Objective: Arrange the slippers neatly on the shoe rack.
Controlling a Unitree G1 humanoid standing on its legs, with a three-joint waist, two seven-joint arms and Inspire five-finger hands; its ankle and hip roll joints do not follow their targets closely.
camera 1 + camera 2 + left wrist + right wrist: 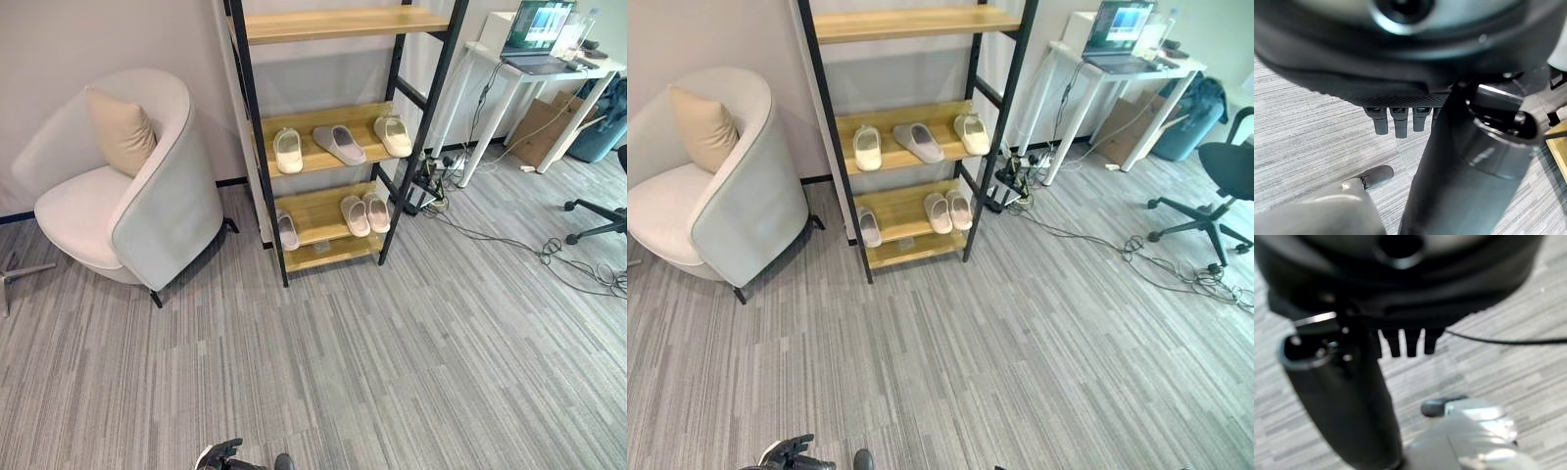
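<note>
The shoe rack (257, 147) has a black frame and wooden shelves and stands against the far wall. On its middle shelf a cream slipper (288, 150), a grey slipper (339, 144) lying at an angle and another cream slipper (393, 135) sit in a row. The lower shelf holds a pale slipper (286, 231) at its left end and a pale pair (365, 212) side by side at the right. My left hand (220, 456) hangs low by my side, far from the rack, fingers (1400, 122) straight and holding nothing. My right hand's fingers (1408, 343) also hang straight over the carpet, empty.
A white armchair (147, 206) with a beige cushion (120, 130) stands left of the rack. Right of it are a white desk (534, 69) with a laptop (537, 34), cables on the floor (509, 240) and a black office chair (1220, 181). Grey carpet (392, 362) lies between me and the rack.
</note>
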